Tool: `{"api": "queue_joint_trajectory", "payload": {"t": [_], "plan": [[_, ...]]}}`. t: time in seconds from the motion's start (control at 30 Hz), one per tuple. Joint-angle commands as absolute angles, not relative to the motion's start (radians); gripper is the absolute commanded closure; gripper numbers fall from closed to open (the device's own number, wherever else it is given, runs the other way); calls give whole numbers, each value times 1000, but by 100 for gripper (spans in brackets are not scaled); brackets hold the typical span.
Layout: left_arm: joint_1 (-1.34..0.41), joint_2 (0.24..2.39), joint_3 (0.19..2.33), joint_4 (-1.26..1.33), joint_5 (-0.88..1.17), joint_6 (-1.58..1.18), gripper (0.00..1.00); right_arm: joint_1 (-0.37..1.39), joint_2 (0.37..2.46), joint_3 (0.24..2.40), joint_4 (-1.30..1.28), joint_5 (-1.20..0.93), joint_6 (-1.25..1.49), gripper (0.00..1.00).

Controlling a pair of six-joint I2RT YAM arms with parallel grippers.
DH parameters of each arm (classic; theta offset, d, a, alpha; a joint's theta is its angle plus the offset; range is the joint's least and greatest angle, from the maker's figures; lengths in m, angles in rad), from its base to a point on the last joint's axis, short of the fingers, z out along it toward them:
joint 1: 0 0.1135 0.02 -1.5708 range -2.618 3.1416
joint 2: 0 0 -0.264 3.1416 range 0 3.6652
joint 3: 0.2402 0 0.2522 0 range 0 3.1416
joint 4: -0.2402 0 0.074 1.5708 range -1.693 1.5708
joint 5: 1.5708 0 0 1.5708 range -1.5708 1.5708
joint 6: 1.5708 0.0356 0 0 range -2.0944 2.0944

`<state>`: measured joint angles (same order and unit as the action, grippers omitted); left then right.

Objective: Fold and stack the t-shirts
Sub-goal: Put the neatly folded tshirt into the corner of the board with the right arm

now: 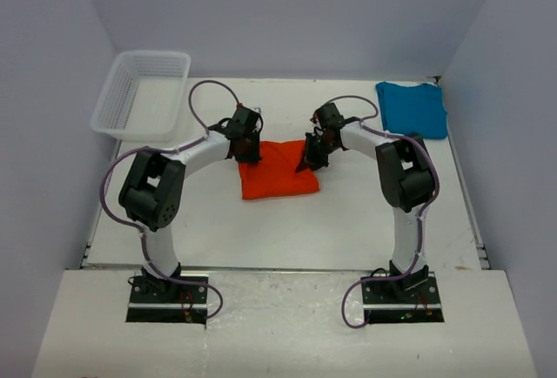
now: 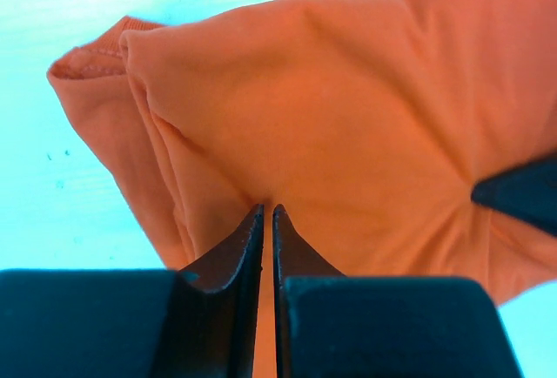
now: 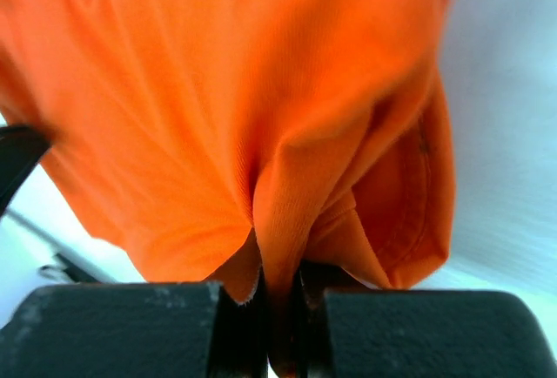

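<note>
Progress: teal t-shirt [image 1: 412, 108] looks folded, right of orange t-shirt [image 1: 278, 178] | left claw [image 2: 268, 211] empty, right claw [image 3: 280, 273] clamps its edge, mid-fold | stacking pending

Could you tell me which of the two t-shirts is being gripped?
The orange-red t-shirt, pinched by the right gripper; the teal-blue t-shirt lies apart.

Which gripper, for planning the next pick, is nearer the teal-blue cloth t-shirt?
Right. The right gripper pinches the orange-red cloth t-shirt at its right edge, left of the teal-blue t-shirt; the left gripper is empty above its left part, farther away.
</note>
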<state>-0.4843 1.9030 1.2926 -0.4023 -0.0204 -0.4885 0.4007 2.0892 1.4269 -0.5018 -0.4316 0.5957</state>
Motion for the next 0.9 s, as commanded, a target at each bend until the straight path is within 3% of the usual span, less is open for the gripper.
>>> {"api": "queue_joint_trajectory", "payload": {"t": [0.0,0.57,0.87], "plan": [[-482,1784,1284,-345,-5,-451,91,403,2031,1505,-569,-289,459,100],[-535,1618,1220,-348,31,-480,90,407,1924,1657,-615,-2,158,100],[-606,1612,1152,-319,35,-503,90,371,2019,1925,-727,152,22,100]]}}
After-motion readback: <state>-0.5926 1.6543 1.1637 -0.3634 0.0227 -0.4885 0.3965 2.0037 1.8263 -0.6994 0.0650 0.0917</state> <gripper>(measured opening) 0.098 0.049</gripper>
